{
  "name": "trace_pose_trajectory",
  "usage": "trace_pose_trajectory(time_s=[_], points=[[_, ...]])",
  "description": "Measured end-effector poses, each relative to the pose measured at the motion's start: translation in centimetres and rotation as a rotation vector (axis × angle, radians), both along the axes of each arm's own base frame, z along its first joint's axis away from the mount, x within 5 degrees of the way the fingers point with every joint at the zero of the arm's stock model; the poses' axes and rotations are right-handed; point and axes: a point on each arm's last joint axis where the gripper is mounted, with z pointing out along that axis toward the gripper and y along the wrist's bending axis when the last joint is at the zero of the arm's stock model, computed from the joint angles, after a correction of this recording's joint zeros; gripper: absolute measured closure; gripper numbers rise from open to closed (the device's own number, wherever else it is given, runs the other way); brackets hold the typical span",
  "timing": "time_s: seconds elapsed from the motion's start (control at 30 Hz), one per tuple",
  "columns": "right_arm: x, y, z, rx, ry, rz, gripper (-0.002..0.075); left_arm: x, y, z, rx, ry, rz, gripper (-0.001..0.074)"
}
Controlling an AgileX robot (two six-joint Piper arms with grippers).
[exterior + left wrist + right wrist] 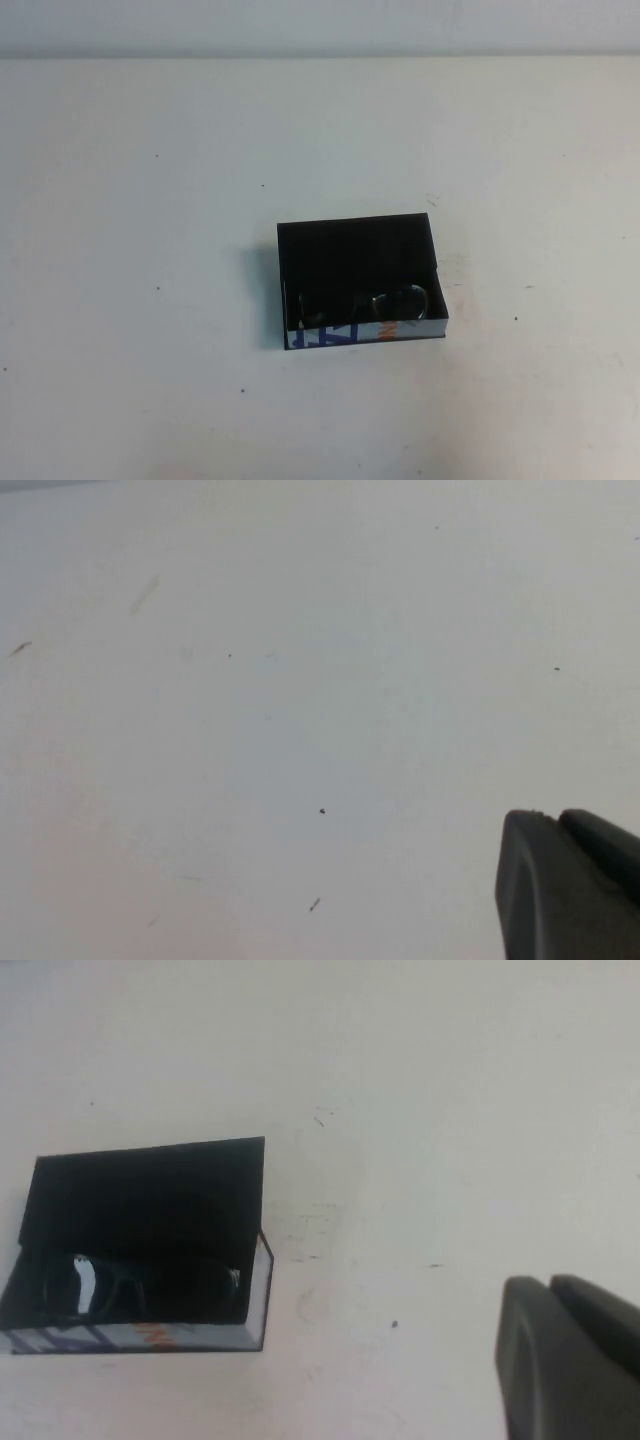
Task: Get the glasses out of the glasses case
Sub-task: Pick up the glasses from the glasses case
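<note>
The glasses case [330,245] is an open shallow black box in the middle of the white table, its near wall white with blue letters and an orange mark. The black glasses [390,303] lie inside along the near wall. The right wrist view shows the case [150,1185] and the glasses [140,1285] in it. My right gripper [548,1285] is shut and empty, well off to the side of the case above bare table. My left gripper [548,818] is shut and empty over bare table. Neither arm shows in the high view.
The white table [130,300] spreads all round the case, with small dark specks and faint scuffs. Its far edge meets a pale wall at the top of the high view.
</note>
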Motion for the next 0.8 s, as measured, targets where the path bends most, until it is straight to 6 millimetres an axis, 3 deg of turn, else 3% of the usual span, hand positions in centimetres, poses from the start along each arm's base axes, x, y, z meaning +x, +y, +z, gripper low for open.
trace_pose_trajectory(time_s=[0.2,0.33,0.43,0.57,0.7,0.8], points=[[6.6,3.7,2.8,-0.233,0.063,0.219,0.0743,0.0,0.0,0.0,0.0,0.0,0.0,0.074],[10.0,7.2,3.3,-0.488,0.128,0.447,0.0741,0.0,0.0,0.0,0.0,0.0,0.0,0.074],[12.0,10.2,2.4,-0.686,0.179,0.664,0.0702,0.0,0.0,0.0,0.0,0.0,0.0,0.074],[13.8,13.9,0.1,-0.875,0.224,0.942,0.0566,0.0,0.0,0.0,0.0,0.0,0.0,0.074],[14.9,16.6,-1.6,-0.965,0.258,1.157,0.0446,0.0,0.0,0.0,0.0,0.0,0.0,0.074],[15.9,18.3,-2.3,-0.991,0.272,1.291,0.0419,0.0,0.0,0.0,0.0,0.0,0.0,0.074]])
